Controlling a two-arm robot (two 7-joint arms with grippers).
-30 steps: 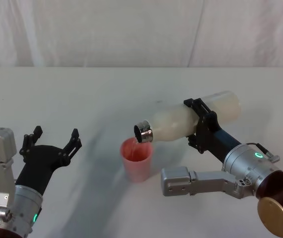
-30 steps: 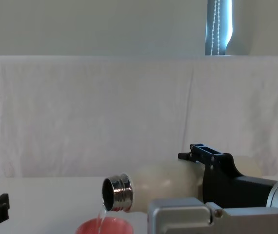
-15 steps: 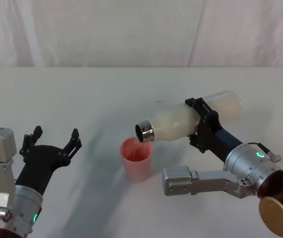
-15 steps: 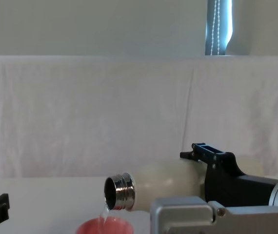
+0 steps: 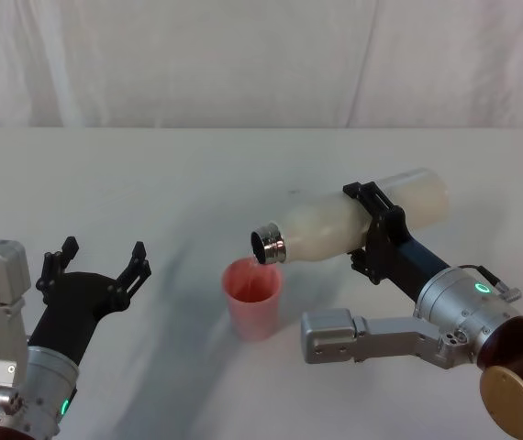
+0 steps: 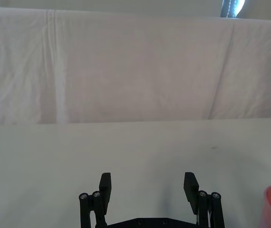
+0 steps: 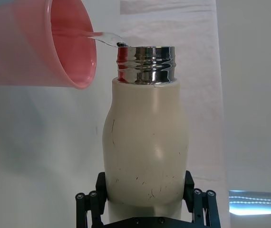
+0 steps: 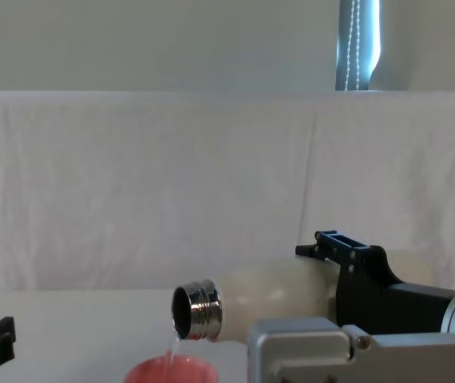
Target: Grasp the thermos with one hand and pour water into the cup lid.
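My right gripper is shut on the cream-white thermos, holding it tipped almost on its side above the table. The chrome neck points down and left, just over the pink cup lid. A thin stream of water runs from the neck into the cup lid, and the same stream shows in the chest view between the thermos and the cup lid. Far left, near the table's front, my left gripper stands open and holds nothing; in its wrist view the left gripper has bare table between its fingers.
A white cloth covers the table and hangs as a backdrop behind it. A bright window slit shows above the backdrop.
The thermos has stayed almost still while water keeps running into the cup lid. The left arm has barely moved.
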